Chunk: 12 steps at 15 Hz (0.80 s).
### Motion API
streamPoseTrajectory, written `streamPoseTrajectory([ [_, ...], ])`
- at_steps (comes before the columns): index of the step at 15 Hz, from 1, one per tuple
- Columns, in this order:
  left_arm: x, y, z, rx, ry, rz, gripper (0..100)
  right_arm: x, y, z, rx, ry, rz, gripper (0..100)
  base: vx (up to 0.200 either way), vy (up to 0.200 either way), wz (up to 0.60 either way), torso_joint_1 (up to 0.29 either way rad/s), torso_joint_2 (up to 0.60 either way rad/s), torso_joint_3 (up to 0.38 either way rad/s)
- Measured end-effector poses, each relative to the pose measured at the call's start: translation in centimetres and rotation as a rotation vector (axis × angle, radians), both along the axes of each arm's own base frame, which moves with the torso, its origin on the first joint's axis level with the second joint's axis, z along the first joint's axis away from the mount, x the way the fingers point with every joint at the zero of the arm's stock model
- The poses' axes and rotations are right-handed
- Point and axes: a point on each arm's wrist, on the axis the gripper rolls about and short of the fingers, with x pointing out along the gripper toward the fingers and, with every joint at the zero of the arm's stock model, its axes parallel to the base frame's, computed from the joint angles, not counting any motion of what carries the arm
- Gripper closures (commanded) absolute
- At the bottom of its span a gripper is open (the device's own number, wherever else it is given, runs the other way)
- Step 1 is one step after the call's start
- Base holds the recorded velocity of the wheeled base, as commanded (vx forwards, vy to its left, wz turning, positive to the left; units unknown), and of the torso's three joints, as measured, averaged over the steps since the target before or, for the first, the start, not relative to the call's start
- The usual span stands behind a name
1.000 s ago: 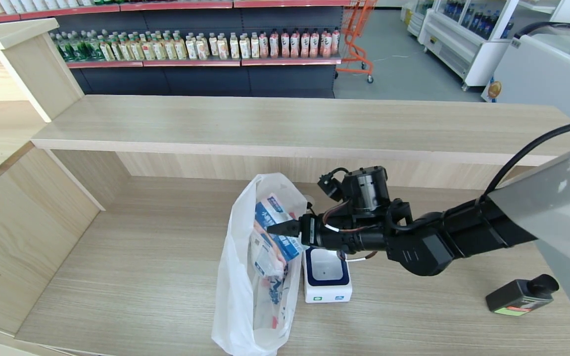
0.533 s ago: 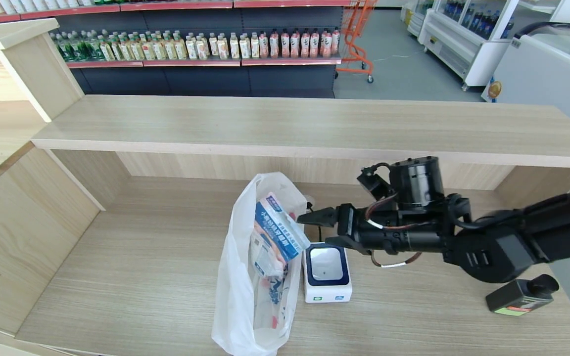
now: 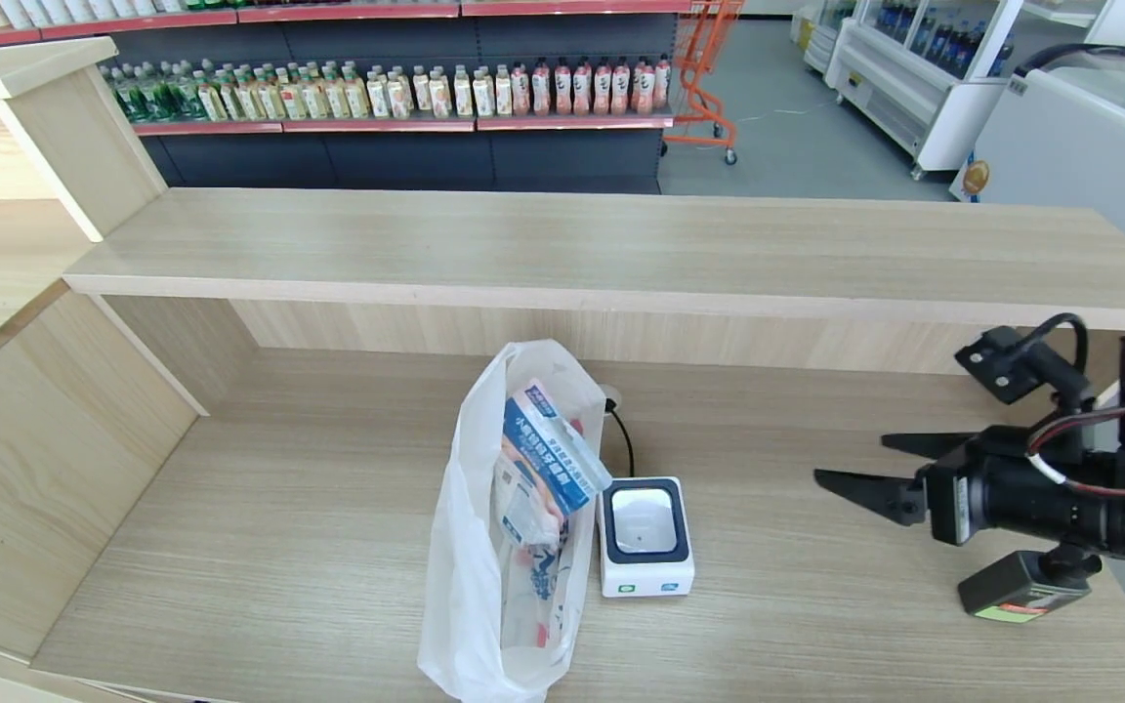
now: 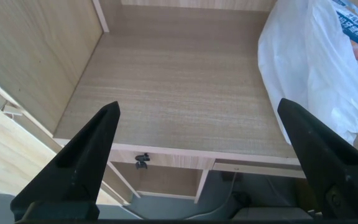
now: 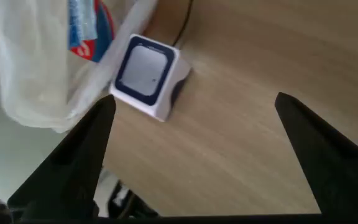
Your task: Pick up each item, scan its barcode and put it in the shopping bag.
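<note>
Our right arm has pulled back to the right. A second ago the right gripper was open at the packet in the mouth of the bag, half a second ago it had drawn back beside it, and now it hangs well to the right of the scanner with its two fingers spread wide and nothing between them. The bag and the packet have not shifted.

The white shopping bag stands on the lower wooden desk, its mouth open upward. The blue-and-white packet sits inside it, tilted, with its top corner poking out on the right. Other wrapped goods lie deeper in the bag, too blurred by the plastic for us to name.

The white scanner with its dark-framed window rests just right of the bag, touching or nearly touching it, and a black cable runs from it to the far side. A black bottle lies near the right edge, below our right wrist.

Our left gripper is also wide apart and empty, above the near edge of the desk, left of the bag.
</note>
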Motion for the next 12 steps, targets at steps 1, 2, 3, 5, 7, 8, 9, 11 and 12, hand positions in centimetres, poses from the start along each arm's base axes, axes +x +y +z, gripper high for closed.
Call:
streamPoseTrajectory([
  [1,0.0,0.0,0.0,0.000,0.000,0.000,0,-0.3,-1.5,0.5,-0.050,-0.050,-0.094,0,0.000,0.000,0.00,0.000,0.00,0.000],
  [2,0.0,0.0,0.0,0.000,0.000,0.000,0,-1.1,-2.4,0.8,-0.041,-0.061,-0.157,0,0.000,0.000,0.00,0.000,0.00,0.000],
  [3,0.0,0.0,0.0,0.000,0.000,0.000,0,-2.1,-2.8,0.7,-0.016,-0.057,-0.190,0,0.000,0.000,0.00,0.000,0.00,0.000],
  [5,0.0,0.0,0.0,0.000,0.000,0.001,0,-4.3,-3.3,0.2,0.019,-0.040,-0.231,0,0.000,0.000,0.00,0.000,0.00,0.000],
  [7,0.0,0.0,0.0,-0.001,0.000,0.000,0,-5.3,-3.4,0.2,0.048,-0.043,-0.250,0,0.000,0.000,0.00,0.000,0.00,0.000],
  [8,0.0,0.0,0.0,0.000,0.000,0.000,0,-5.5,-3.5,0.3,0.050,-0.049,-0.252,0,0.000,0.000,0.00,0.000,0.00,0.000],
  [9,0.0,0.0,0.0,-0.002,0.000,0.000,0,-5.7,-3.5,0.3,0.051,-0.051,-0.253,0,0.000,0.000,0.00,0.000,0.00,0.000],
  [11,0.0,0.0,0.0,-0.003,0.000,0.000,0,-5.9,-3.5,0.0,0.051,-0.043,-0.255,0,-0.200,0.000,0.00,0.000,0.00,0.005],
  [12,0.0,0.0,0.0,-0.001,0.000,-0.001,0,-6.0,-3.5,-0.1,0.052,-0.038,-0.255,0,-0.200,0.000,0.00,0.007,0.00,0.002],
])
